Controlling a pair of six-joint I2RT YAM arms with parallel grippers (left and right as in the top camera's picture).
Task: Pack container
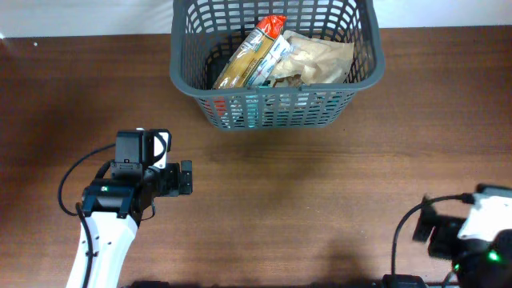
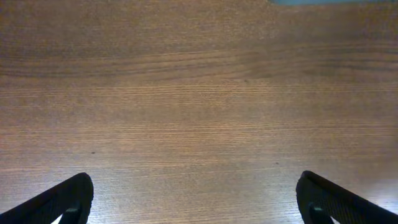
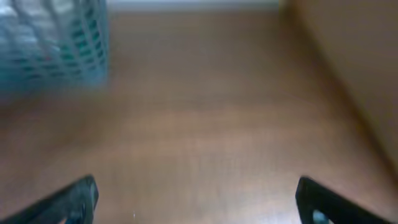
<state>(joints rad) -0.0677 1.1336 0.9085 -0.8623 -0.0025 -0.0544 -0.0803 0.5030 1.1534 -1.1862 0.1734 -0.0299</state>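
The dark grey lattice container [image 1: 362, 76] stands at the back centre of the wooden table. It holds a yellow packet with a red end [image 1: 250, 56] and a tan packet [image 1: 320, 58]. A blurred corner of the container shows in the right wrist view [image 3: 56, 46]. My left gripper [image 1: 186, 178] is open and empty at the left, over bare wood [image 2: 196, 199]. My right gripper [image 1: 422, 230] is open and empty at the front right, its fingertips wide apart in its wrist view [image 3: 196, 202].
The table's far edge meets a white wall [image 1: 80, 16] behind the container. Black cables loop beside each arm [image 1: 72, 180]. A lighter brown surface shows at the right of the right wrist view [image 3: 360, 74].
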